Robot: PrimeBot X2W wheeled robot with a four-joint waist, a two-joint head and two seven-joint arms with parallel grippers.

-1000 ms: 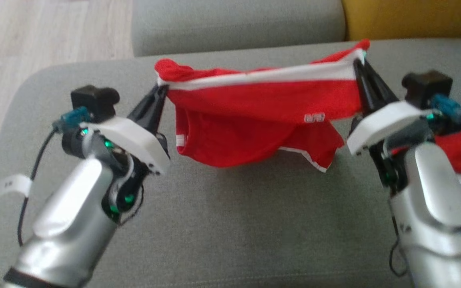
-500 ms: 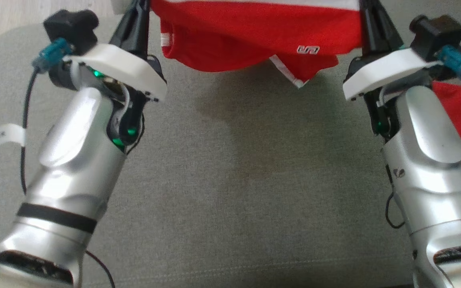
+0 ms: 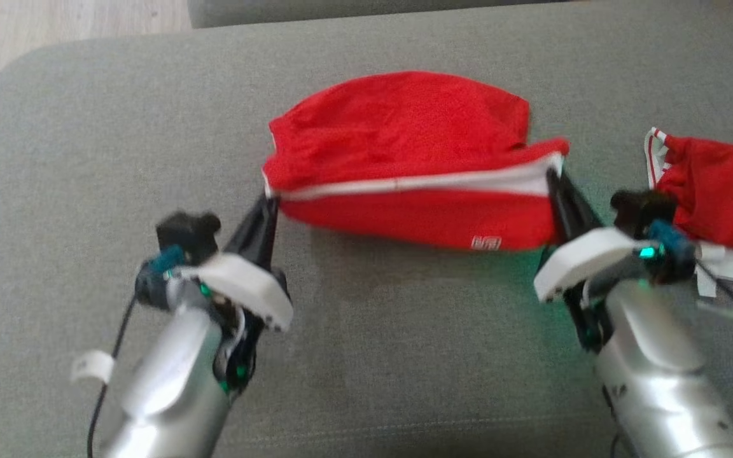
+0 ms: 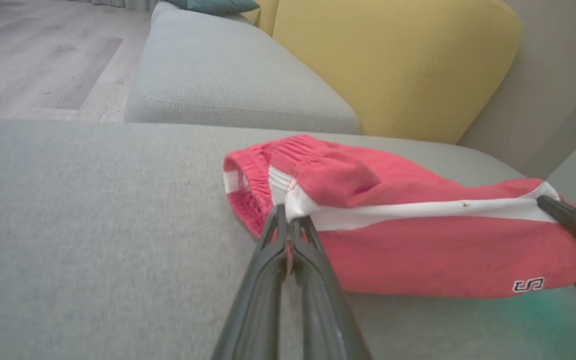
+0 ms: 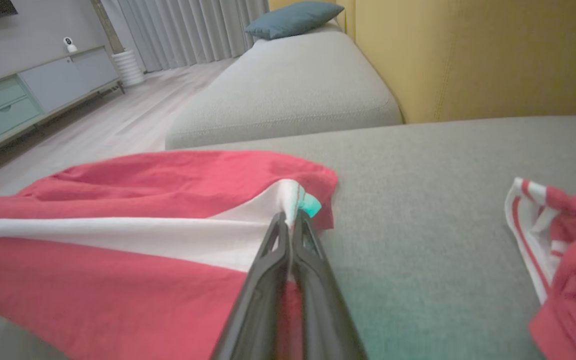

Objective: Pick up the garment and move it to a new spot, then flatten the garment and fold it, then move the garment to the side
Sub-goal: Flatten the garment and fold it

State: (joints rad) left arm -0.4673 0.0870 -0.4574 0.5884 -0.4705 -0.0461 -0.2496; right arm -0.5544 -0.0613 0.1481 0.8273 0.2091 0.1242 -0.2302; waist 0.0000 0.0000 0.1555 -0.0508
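The garment (image 3: 404, 152) is a pair of red shorts with a white side stripe and a small white logo, lying across the grey sofa cushion (image 3: 118, 146). My left gripper (image 3: 270, 202) is shut on its left end by the elastic waistband (image 4: 248, 185). My right gripper (image 3: 554, 177) is shut on its right end at the white stripe (image 5: 193, 235). The stripe runs taut between the two grippers. The far part of the garment rests on the cushion, and the near edge hangs a little above it. In the left wrist view the right gripper's dark fingers (image 4: 573, 222) pinch the far end.
A second red and white garment (image 3: 716, 191) lies on the cushion just right of my right arm. A yellow backrest (image 4: 398, 65) and another grey cushion (image 5: 288, 90) stand beyond. Wooden floor (image 3: 55, 19) lies past the cushion's left edge.
The garment hung in the air between my raised grippers; now both grippers are low and its far part lies on the cushion. The head camera has also shifted between frames.
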